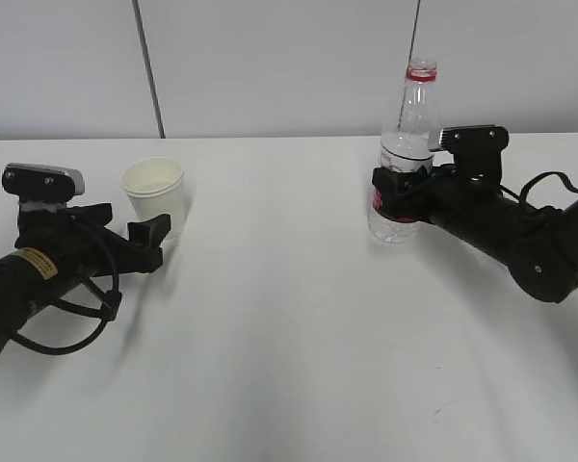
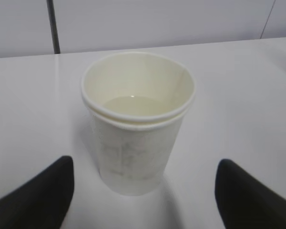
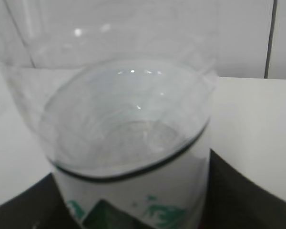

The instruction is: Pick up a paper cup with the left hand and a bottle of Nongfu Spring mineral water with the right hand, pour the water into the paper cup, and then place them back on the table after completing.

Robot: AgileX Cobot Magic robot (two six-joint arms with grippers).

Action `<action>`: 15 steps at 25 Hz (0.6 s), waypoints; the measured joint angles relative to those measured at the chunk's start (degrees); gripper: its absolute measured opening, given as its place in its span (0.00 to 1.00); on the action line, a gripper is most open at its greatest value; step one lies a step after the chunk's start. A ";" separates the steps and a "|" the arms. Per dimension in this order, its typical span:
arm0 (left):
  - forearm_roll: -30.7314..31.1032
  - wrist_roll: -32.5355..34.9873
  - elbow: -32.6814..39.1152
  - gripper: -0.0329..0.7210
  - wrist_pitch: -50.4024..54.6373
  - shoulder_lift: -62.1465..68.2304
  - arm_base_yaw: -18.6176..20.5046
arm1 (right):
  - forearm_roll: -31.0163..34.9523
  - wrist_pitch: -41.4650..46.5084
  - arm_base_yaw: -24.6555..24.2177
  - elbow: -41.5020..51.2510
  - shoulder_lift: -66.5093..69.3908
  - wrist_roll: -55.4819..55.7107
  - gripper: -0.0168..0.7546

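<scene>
In the right wrist view the bottle (image 3: pixel 133 143) fills nearly the whole frame, blurred and cut off at top and bottom; only a strip of its label with green marks shows at the lower edge, and the dark fingers (image 3: pixel 248 195) of the right claw appear as vague shapes in the bottom corners. In the left wrist view just the two black fingertips (image 2: pixel 38 195) of the left claw show, in the lower corners, cropped by the frame.

The paper cup (image 1: pixel 154 197) stands upright at the upper left of the exterior view; it looks like two cups nested, with a double rim, and holds a shallow pool of water (image 2: pixel 133 105) at the bottom. The bottle (image 1: pixel 405 154) stands upright at the upper right, uncapped with a red ring at the neck, a red label low down, and water in its lower part.

The left claw (image 1: pixel 159 241) is spread wide, the cup just ahead of its fingers and untouched; the right claw (image 1: pixel 400 197) is closed around the bottle's lower body.

The white desk (image 1: pixel 289 366) lies bare across the middle and front of the frame; its far edge meets a pale wall close behind cup and bottle.
</scene>
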 joint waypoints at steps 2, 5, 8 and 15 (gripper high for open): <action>-0.05 0.00 0.10 0.78 -0.26 0.00 0.00 | 0.00 -1.84 0.00 -0.13 0.86 -0.27 0.61; -0.05 0.00 0.21 0.78 -0.33 0.00 0.00 | 0.00 -2.53 0.00 -0.12 1.13 -1.26 0.61; -0.05 0.00 0.38 0.78 -0.38 0.00 0.00 | 0.18 -2.53 0.00 -0.12 1.13 -3.05 0.61; -0.05 0.00 0.43 0.78 -0.38 0.00 0.00 | 0.31 -2.53 0.00 -0.12 1.13 -4.12 0.61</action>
